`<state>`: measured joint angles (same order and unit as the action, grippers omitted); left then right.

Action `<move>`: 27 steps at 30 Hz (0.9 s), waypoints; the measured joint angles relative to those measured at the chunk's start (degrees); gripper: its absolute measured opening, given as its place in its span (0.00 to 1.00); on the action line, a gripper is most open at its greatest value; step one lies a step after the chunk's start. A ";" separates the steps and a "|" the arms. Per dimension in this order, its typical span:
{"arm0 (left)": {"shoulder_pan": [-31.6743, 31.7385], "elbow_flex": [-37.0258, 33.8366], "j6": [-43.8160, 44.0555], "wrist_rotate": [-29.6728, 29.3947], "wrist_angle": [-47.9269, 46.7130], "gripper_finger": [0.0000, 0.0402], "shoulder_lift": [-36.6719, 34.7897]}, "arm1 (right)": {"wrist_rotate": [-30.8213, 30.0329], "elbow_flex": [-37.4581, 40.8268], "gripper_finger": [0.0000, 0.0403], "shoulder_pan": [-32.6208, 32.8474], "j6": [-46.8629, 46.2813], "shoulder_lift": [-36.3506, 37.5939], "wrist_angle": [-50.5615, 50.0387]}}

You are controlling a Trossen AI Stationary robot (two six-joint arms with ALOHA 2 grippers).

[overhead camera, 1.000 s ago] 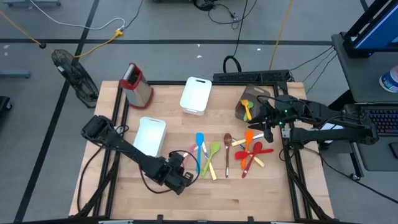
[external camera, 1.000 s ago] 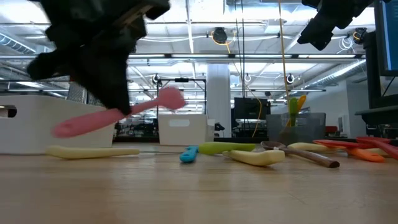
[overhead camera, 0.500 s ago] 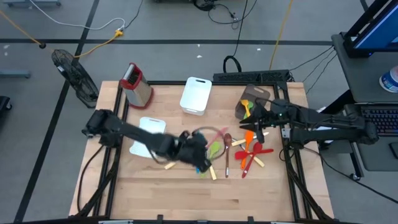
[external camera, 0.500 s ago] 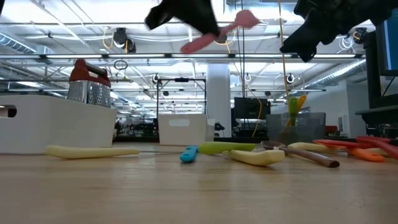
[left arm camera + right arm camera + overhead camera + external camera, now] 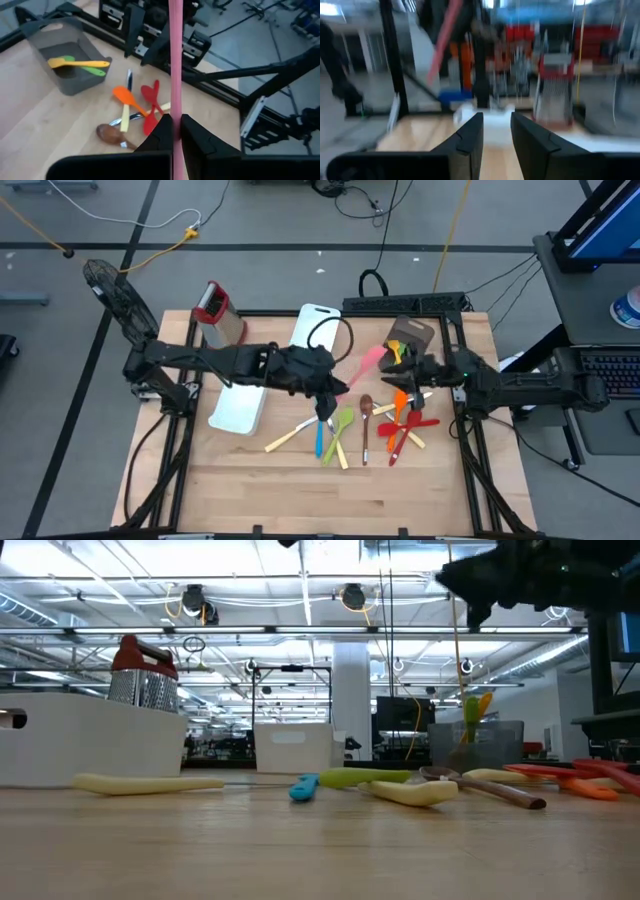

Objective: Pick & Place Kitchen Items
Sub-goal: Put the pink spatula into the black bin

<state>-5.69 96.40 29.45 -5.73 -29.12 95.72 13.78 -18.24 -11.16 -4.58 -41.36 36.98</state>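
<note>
High view: left gripper point(image 5: 333, 383) clamps a pink spatula point(image 5: 367, 364); carry it level toward the grey bin point(image 5: 418, 332), clearing right gripper point(image 5: 404, 373), fingers parted, empty.

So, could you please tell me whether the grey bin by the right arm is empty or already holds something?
Not empty: the grey bin already holds a yellow spatula lying across a green utensil.

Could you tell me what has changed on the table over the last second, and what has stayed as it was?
The left gripper, shut on the long pink spatula, has risen from the table's near left and swung across toward the grey bin at the far right. The right gripper shifted slightly beside that bin, its fingers apart and holding nothing. The loose utensils, both white trays and the metal box grater lie as before.
</note>
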 joint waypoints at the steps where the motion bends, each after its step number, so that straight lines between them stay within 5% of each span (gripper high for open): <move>1: 0.27 -0.10 -0.41 0.88 -0.53 0.01 -0.14 | 0.00 1.50 0.25 0.00 -0.58 0.00 4.74; 6: 1.37 -0.09 -0.85 4.12 1.87 0.02 -0.02 | 0.01 6.77 0.37 0.63 -0.74 -0.30 20.41; 15: 1.44 -0.09 -2.16 4.34 7.63 0.02 1.32 | -2.07 2.68 0.65 6.21 2.77 -7.21 22.23; 27: 1.22 -0.16 -3.69 4.38 9.51 0.01 5.01 | -8.02 -8.08 0.67 10.71 5.47 -20.73 22.88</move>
<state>-4.47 96.24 25.75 -1.34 -19.60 100.73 5.76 -26.32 -0.45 0.89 -62.10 59.85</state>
